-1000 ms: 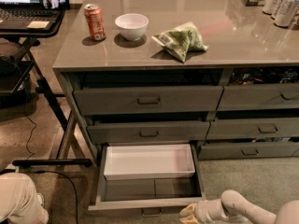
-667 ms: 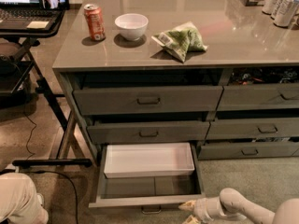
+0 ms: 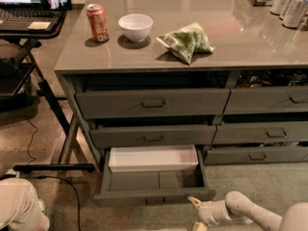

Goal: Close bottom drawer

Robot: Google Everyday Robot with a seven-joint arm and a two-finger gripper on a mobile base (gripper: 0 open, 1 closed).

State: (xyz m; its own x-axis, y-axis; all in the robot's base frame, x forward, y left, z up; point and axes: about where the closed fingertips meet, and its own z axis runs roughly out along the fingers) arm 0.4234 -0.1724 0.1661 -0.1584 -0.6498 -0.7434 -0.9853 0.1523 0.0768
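Observation:
The bottom drawer (image 3: pixel 154 195) of the left column stands pulled out, low grey front panel toward me with a small dark pull. Inside it a white rectangular tray insert (image 3: pixel 153 158) sits at the back, with bare divided grey floor in front. My gripper (image 3: pixel 197 213) is at the bottom of the view, just right of and below the drawer's front right corner, pale fingers pointing left toward the panel. The upper fingertip (image 3: pixel 193 202) is close to the panel's lower edge; I cannot tell if it touches.
Above are a medium-height drawer front (image 3: pixel 153 136) and a taller one (image 3: pixel 153 103). The grey countertop (image 3: pixel 231 42) holds a red can (image 3: pixel 97 22), a white bowl (image 3: pixel 135 27) and a green bag (image 3: pixel 186 41). A laptop stand (image 3: pixel 29 23) is left. A person's knee (image 3: pixel 19 208) is bottom left.
My gripper has moved a little left and up toward the drawer's front right corner. The drawer is somewhat less far out than before.

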